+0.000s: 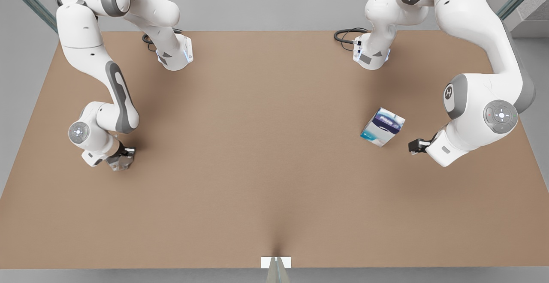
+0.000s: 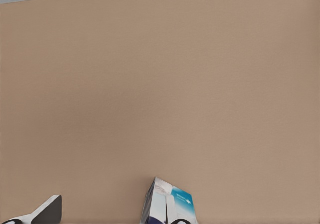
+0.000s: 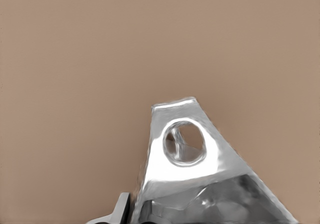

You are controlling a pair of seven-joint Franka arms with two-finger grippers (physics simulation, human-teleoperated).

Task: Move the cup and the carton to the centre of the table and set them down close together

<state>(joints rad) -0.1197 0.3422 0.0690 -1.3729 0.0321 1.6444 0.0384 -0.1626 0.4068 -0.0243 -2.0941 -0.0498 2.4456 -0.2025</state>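
**A:** What is at the front view's left?

**B:** A white robot arm reaches low over the plain matte tan-brown desk [image 1: 257,167]. Its right pincer [image 1: 122,159] is down at the desk near that edge. A small pale grey-white faceted cup [image 3: 165,169] with a little looped handle sits right at it. The right wrist view shows the cup very close, with its handle facing the camera. I cannot tell whether this pincer is clamped on the cup or only surrounds it.

**A:** And the middle of the desk?

**B:** It is bare brown surface, and neither task object is there yet.

**A:** What is further right?

**B:** A small white rectangular carton [image 1: 382,126] with a dark blue-purple band on top and teal marks lower down stands in the right half. It is well apart from the cup. Its long axis seems to run upright, though it looks tilted from this camera. Just beyond it, toward the front view's right and a little nearer the camera, is the left pincer [image 1: 415,146]. It is beside the carton and not touching it. In the left wrist view its two tips stand wide apart, and the carton is just ahead by one tip.

**A:** Which arm suits the carton?

**B:** The left arm is plainly nearer. The carton lies between that pincer and the centre, so I judge a short advance would bring it between the tips.
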